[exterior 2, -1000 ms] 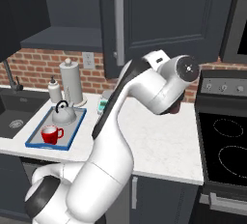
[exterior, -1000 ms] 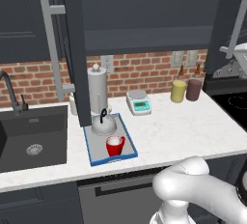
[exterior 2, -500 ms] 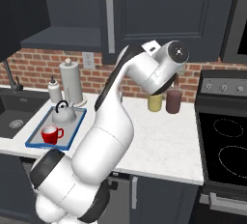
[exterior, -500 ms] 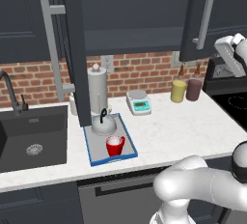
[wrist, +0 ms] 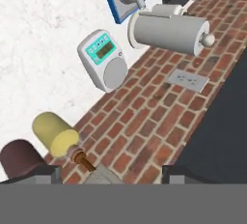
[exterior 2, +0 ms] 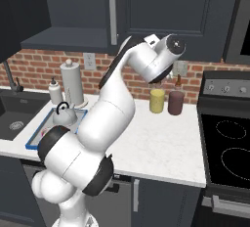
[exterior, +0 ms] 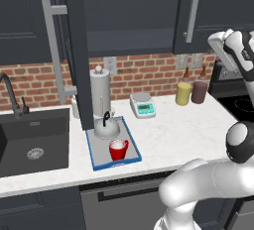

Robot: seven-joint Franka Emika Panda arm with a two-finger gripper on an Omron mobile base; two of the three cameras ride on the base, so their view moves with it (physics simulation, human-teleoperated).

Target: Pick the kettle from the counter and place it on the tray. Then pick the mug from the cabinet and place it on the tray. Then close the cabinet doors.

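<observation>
Kettle [exterior: 106,127] and mug [exterior: 118,149] sit on the tray [exterior: 97,160] at the counter's [exterior: 178,127] left. Left cabinet door [exterior: 77,50] stands open. Tool [wrist: 108,172] tips spread, empty, raised by the right door [exterior: 206,13], likely for closing.

Two cameras look down from behind, left and right, both seeing the white marble counter [exterior: 188,130]. The hand camera looks close at the red brick wall [wrist: 154,117].
</observation>
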